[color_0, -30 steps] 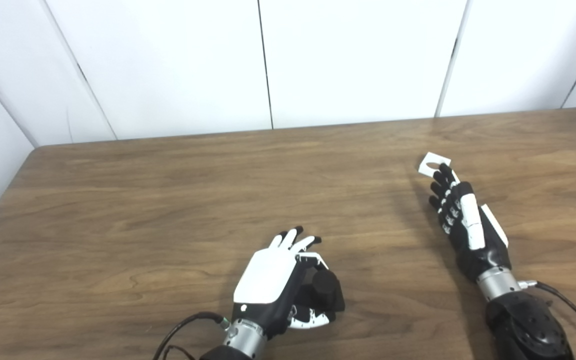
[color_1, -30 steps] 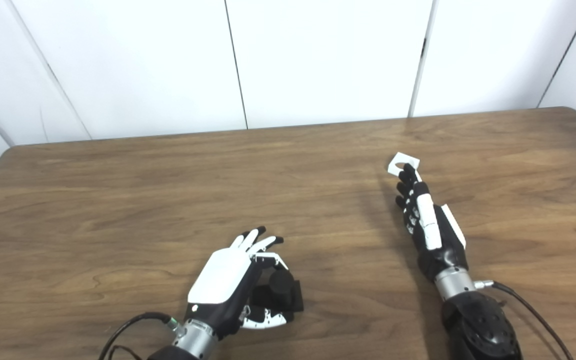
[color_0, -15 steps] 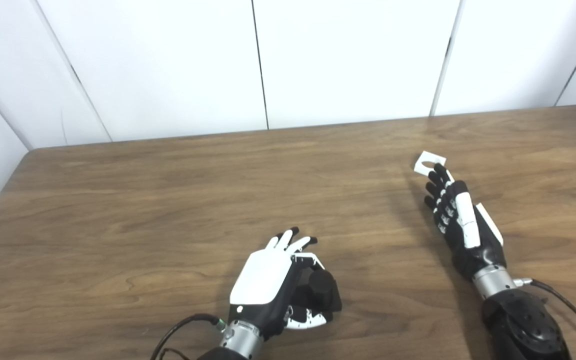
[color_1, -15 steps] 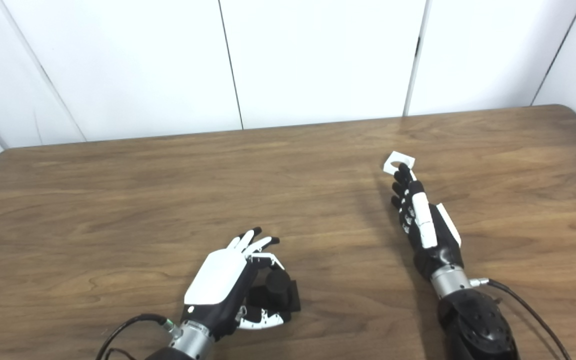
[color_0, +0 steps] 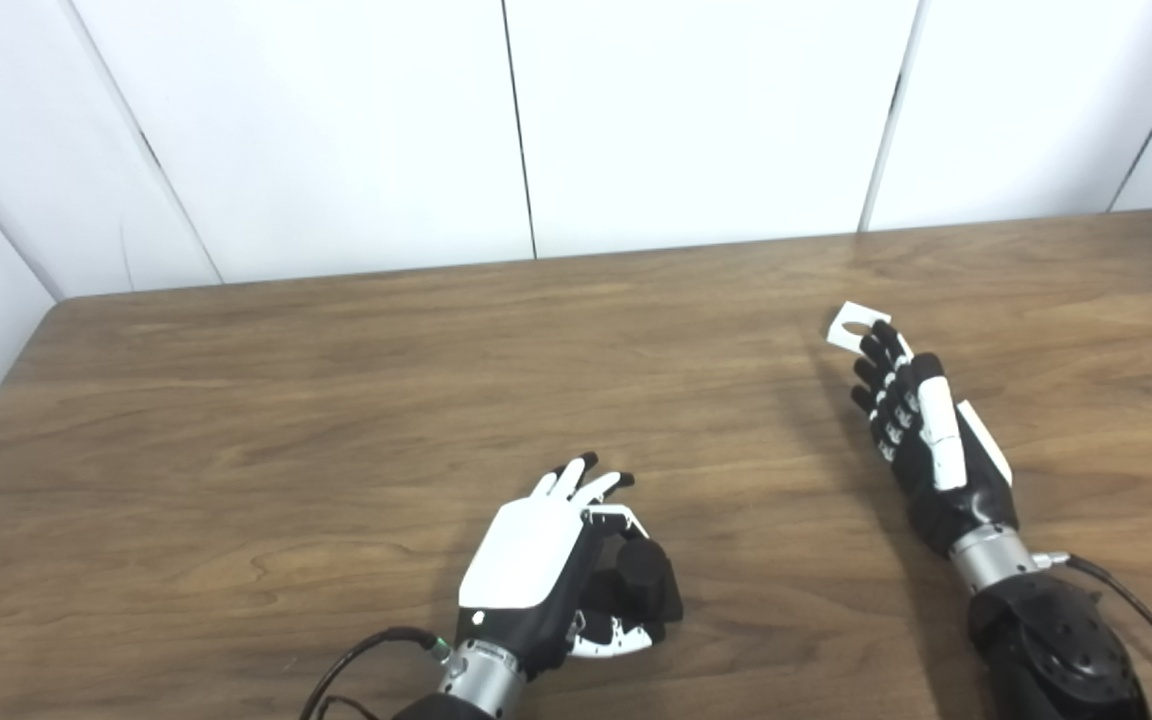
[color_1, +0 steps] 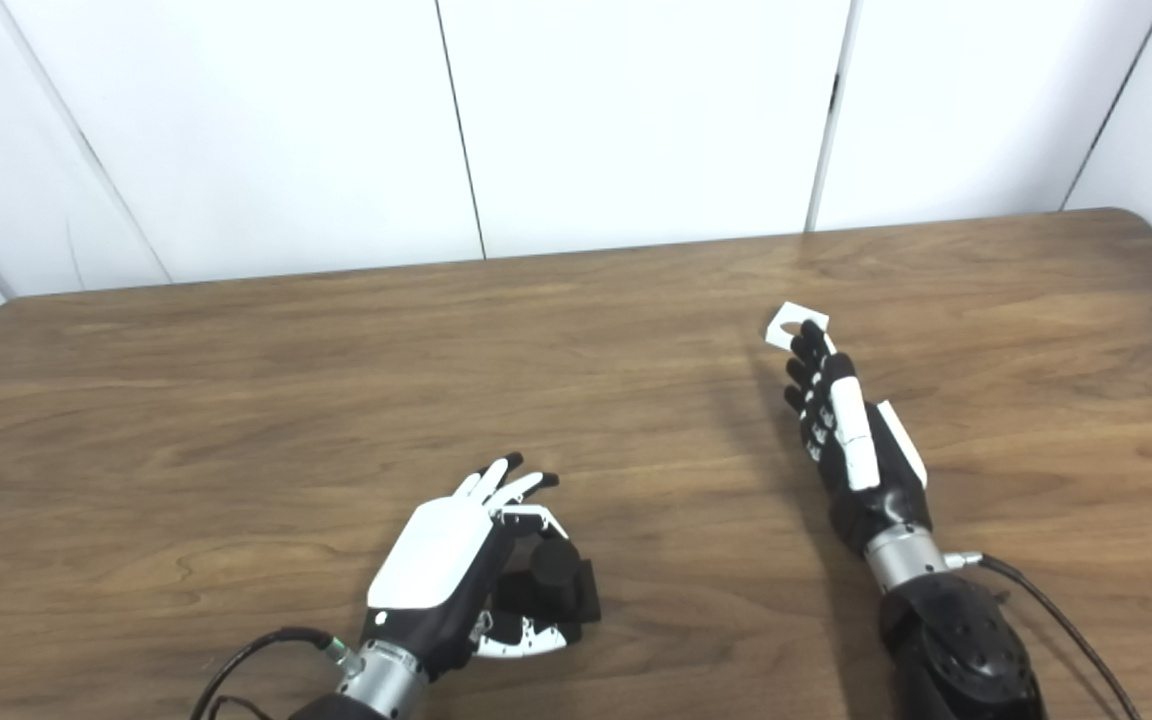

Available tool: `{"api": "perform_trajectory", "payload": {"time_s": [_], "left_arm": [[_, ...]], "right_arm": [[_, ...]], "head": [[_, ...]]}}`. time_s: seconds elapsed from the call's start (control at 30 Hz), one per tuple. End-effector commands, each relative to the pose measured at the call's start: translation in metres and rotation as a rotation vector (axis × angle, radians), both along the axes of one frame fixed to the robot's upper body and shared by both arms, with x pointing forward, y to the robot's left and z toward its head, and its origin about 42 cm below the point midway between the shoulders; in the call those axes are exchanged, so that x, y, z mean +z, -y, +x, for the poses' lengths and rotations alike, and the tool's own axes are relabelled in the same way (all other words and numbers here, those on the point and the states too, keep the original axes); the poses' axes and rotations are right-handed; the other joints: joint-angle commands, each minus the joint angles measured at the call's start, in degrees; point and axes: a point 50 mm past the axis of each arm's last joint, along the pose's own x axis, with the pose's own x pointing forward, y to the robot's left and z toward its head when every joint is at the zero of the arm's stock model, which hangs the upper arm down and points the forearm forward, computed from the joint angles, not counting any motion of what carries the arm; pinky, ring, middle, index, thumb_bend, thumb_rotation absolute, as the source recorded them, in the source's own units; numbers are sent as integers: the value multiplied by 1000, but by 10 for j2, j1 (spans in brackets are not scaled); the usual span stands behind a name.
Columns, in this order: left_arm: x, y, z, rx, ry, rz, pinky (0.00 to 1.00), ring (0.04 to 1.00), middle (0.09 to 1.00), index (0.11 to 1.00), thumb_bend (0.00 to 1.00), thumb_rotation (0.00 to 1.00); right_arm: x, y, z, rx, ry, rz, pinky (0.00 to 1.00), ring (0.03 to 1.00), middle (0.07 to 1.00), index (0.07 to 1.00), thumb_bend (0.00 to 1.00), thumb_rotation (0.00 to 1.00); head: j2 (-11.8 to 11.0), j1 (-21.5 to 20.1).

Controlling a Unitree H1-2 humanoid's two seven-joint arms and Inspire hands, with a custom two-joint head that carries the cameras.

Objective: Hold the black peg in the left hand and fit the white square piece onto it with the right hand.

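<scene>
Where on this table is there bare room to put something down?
The table's left half and far strip along the wall are bare. So is the middle stretch between the left hand, by the black peg, and the right hand, whose fingertips reach the white square piece.

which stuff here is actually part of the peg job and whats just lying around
Part of the job:
black peg, cupped by the left hand
white square piece, on the table at the right hand fingertips

Just lying about:
nothing loose; only the wooden table and the arm cables
</scene>
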Motion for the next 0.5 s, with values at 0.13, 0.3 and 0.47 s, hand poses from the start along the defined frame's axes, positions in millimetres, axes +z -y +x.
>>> {"api": "perform_trajectory", "payload": {"time_s": [0.13,0.3,0.47], "left_arm": [[-6,-2,4,2,-5,35,983,1000,905,489,523,69],[-8,-3,5,4,-1,40,985,1000,908,489,523,69],[-9,-3,5,6,-4,40,984,1000,906,489,523,68]], "right_arm": [[35,4,18,-9,90,-19,1000,1000,1000,1000,662,1000],[47,6,25,-10,102,-58,1000,1000,1000,1000,652,1000],[56,10,31,-8,111,-70,1000,1000,1000,1000,658,1000]], "head": [[-2,0],[-5,-3],[-7,-3]]}}
